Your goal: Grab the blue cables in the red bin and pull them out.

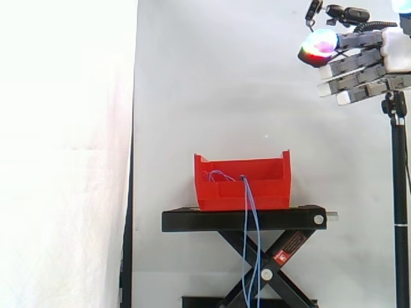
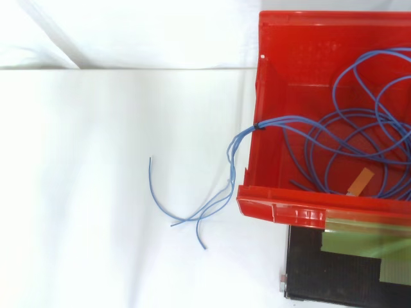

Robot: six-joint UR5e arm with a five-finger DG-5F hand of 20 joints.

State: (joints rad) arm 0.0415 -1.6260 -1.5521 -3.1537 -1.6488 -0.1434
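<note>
A red bin (image 1: 243, 186) stands on a black scissor stand (image 1: 243, 219). Blue cables (image 2: 359, 138) lie coiled inside the bin (image 2: 302, 58) and are bundled where they cross its left wall. From there they hang down over the front (image 1: 250, 244), and their loose ends (image 2: 186, 215) spread out below on the white floor. My hand (image 1: 359, 67) is high up at the right edge of the side view, well above and to the right of the bin. Its fingers stretch out straight to the left, one pad glowing red and cyan (image 1: 318, 46), and hold nothing.
A white curtain (image 1: 64, 154) hangs behind and to the left. A black tripod pole (image 1: 399, 205) stands at the right edge below the hand. An orange tape strip (image 2: 361, 181) lies on the bin floor.
</note>
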